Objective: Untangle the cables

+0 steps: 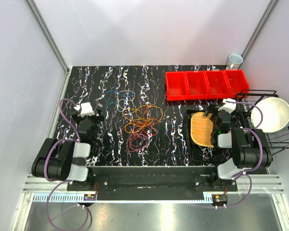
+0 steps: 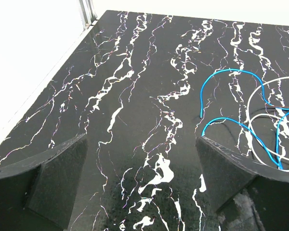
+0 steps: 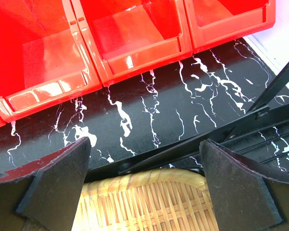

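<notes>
Starting step, nothing grasped yet | cables (image 1: 137, 118) lay tangled at table (image 1: 173, 149) centre | left gripper (image 2: 140, 142), right gripper (image 3: 145, 143) both released, empty | next move seemed: left gripper to pinch blue cable (image 2: 236, 71), pull aside

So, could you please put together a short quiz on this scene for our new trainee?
1. True or false: the left pincer is shut on a cable.
2. The white bowl sits in: A) a cardboard box, B) the black rack, C) a sink.
3. Which colour is the cable nearest the left pincer?
Key: 1 false, it is open and empty; 2 B; 3 blue, the blue cable.
</notes>
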You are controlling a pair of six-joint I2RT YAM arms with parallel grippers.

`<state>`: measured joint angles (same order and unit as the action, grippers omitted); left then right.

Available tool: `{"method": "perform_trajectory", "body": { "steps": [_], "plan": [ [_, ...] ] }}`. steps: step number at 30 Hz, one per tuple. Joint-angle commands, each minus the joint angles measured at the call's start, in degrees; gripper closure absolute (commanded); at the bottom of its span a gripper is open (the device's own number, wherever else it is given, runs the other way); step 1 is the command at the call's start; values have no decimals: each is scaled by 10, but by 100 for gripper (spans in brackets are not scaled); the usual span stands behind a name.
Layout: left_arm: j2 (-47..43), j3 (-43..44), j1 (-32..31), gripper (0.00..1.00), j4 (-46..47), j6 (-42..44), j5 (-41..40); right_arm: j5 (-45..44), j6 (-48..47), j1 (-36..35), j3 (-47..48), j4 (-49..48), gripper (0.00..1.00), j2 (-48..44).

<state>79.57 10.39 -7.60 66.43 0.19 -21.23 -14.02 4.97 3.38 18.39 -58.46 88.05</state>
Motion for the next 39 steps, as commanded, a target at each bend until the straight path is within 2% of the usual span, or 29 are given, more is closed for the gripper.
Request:
{"method": "perform_trajectory", "body": {
  "steps": [1, 13, 18, 21, 24, 30, 39],
  "plan": [
    [-3, 5, 3, 1, 32, 4, -5, 35, 3, 1, 26, -25, 0, 9],
    [-4, 13, 12, 1, 14, 0, 8, 29, 6, 1, 26, -25, 0, 8],
    [-4, 14, 13, 1, 13, 0, 8, 67, -12, 1, 26, -24, 0, 3],
    [-4, 13, 13, 1, 13, 0, 8, 87, -19, 1, 39, 21, 0, -30],
    [-4, 13, 12, 1, 14, -1, 8, 97, -22, 1, 69, 126, 0, -75],
    [-4, 13, 12, 1, 14, 0, 8, 153, -22, 1, 131, 255, 0, -131],
    [-5, 13, 13, 1, 14, 0, 8, 234, 14, 1, 209, 360, 0, -150]
  ]
}}
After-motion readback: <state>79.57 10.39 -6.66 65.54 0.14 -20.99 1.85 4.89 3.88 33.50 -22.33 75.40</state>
